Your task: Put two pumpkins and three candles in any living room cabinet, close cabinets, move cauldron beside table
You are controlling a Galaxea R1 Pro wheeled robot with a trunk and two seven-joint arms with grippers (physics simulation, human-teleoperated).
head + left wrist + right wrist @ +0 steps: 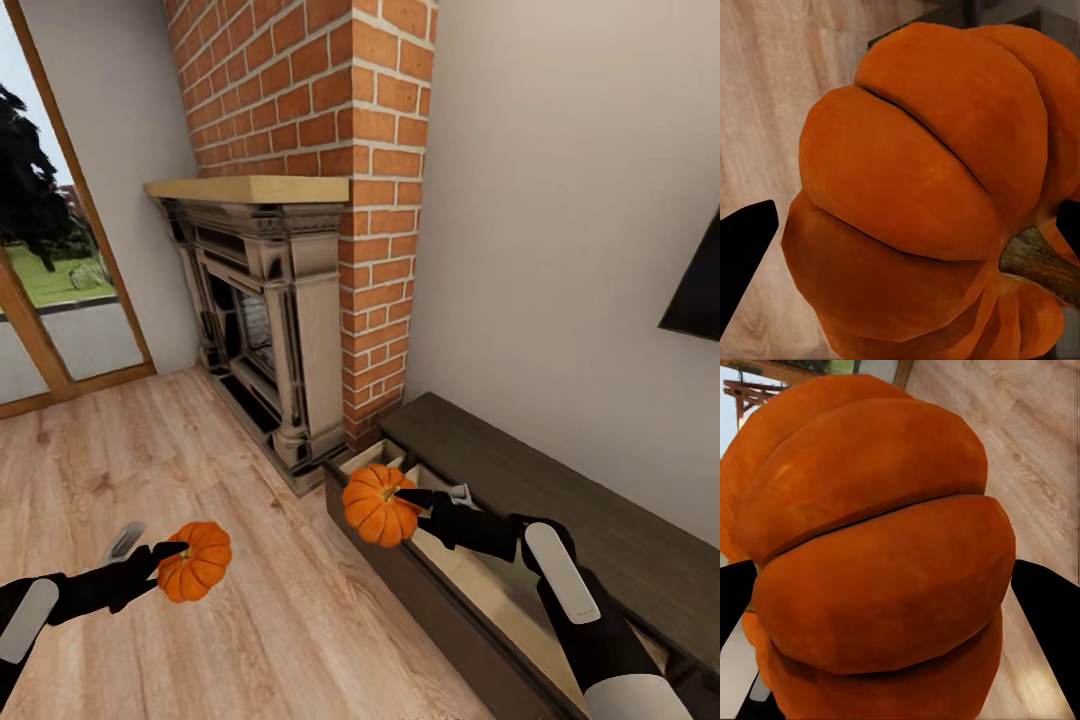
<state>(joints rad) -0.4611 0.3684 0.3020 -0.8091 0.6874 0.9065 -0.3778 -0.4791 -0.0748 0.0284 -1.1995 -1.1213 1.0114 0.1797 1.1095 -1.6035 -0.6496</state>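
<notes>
Two pumpkins held, one per gripper.
Right gripper (412, 497) clamps its pumpkin (378, 504) over the open cabinet (560, 500) drawer for dropping; left gripper (172, 553) grips the other pumpkin (195, 561) above the floor (250, 560).

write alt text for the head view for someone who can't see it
Each gripper holds an orange pumpkin: the right pumpkin hangs over the open drawer of the dark cabinet, the left pumpkin over the wood floor. A brick fireplace stands behind.
</notes>
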